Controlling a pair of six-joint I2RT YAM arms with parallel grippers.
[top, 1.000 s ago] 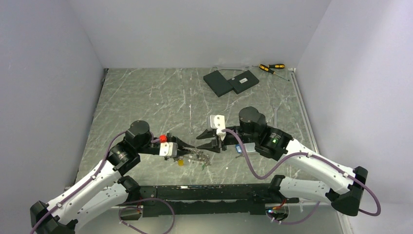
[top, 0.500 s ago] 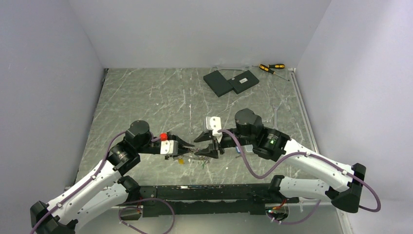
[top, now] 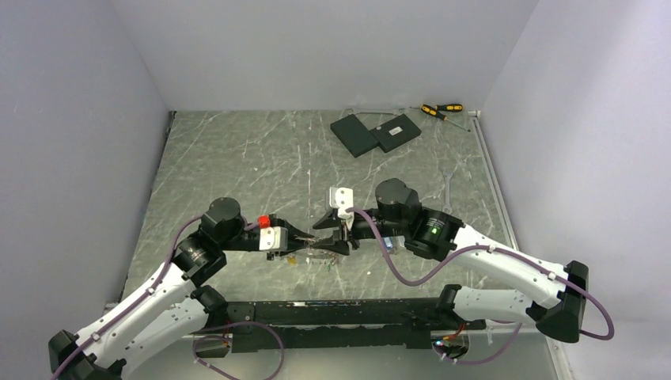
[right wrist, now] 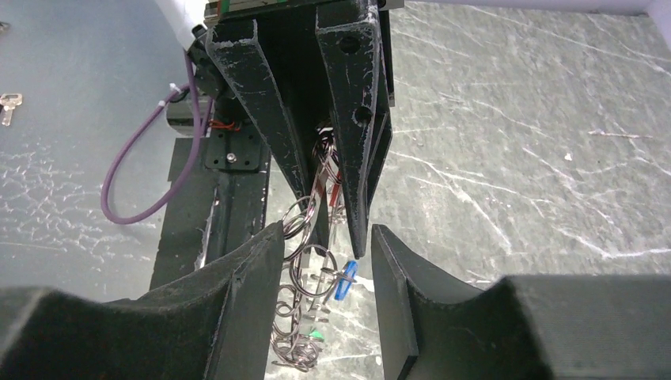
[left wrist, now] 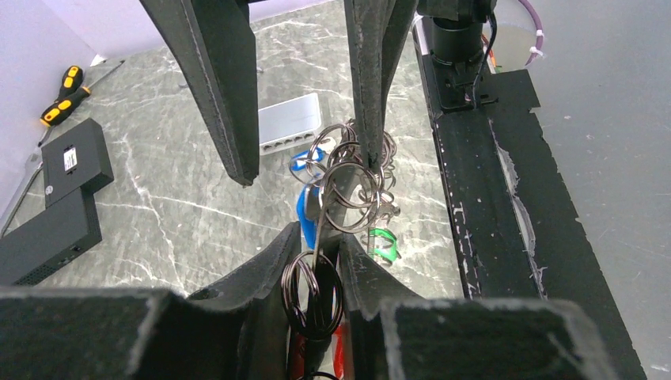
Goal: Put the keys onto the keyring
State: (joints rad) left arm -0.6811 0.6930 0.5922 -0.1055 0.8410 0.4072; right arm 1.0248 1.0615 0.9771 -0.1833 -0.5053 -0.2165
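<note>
1. We look down from above and behind the arms, far enough to take in the whole table.
2. We ride the left gripper, close, facing the right gripper.
3. We ride the right wrist, close, facing back.
4. All views share the keyring between them.

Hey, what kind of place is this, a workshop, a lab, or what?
Probably a robot test cell in a lab: plain white walls box in a marbled grey table, the left arm and right arm are bolted at its near edge, and screwdrivers lie at the back.
</note>
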